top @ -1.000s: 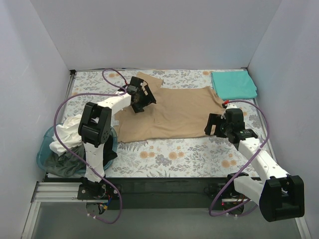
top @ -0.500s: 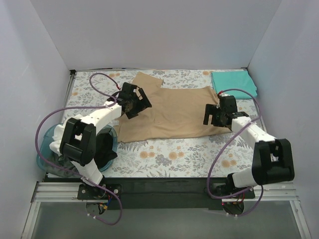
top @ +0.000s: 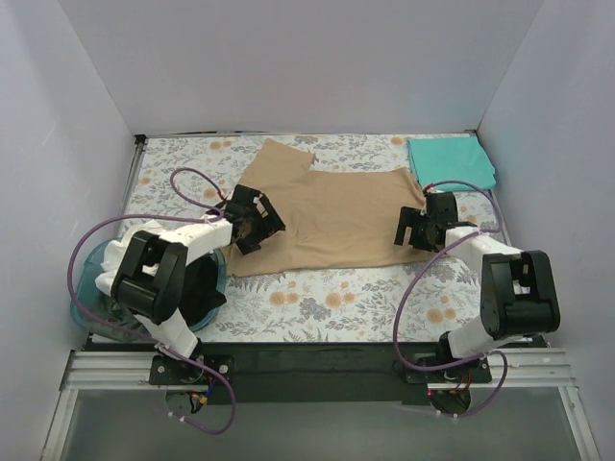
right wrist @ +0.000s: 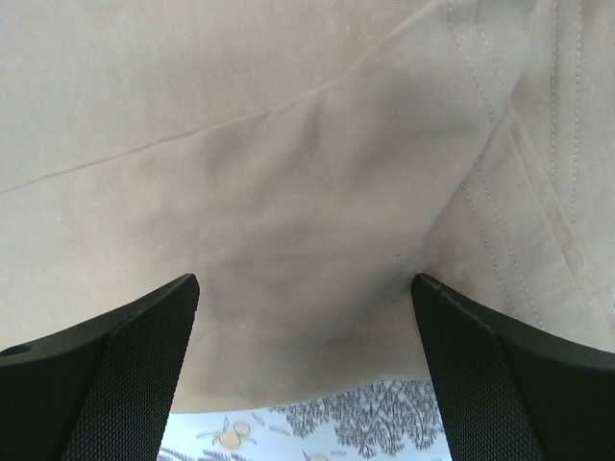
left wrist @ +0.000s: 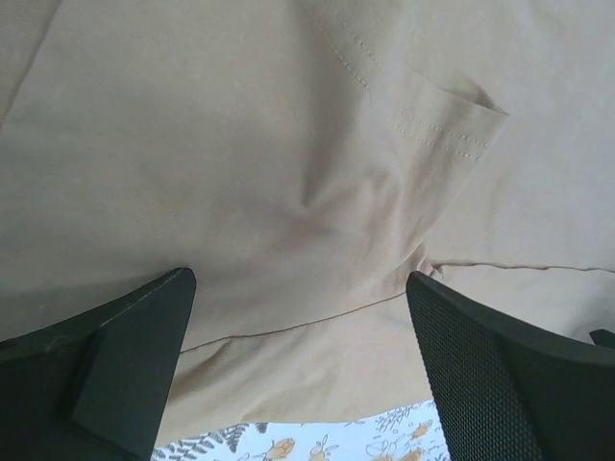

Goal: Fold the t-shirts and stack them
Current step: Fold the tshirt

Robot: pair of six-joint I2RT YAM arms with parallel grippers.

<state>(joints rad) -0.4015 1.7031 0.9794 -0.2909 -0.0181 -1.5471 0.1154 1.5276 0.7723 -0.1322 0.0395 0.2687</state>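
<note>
I'm looking down into a plain booth: a pale back wall (top: 307, 67), a left wall (top: 48, 144) and a right wall (top: 567, 115), all bare, matte and faintly lavender. The table wears a floral tablecloth (top: 346, 298), white with orange blooms and grey leaves, and its print shows along the bottom of both wrist views too. At the near edge runs an aluminium rail (top: 106, 370) beside a black strip (top: 317, 360), with grey floor (top: 317, 427) below. Light is soft and even, and shadows are faint.

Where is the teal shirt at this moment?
In the top view, the teal shirt lies folded in the far right corner of the table, just right of the tan shirt and beyond the right gripper.
</note>
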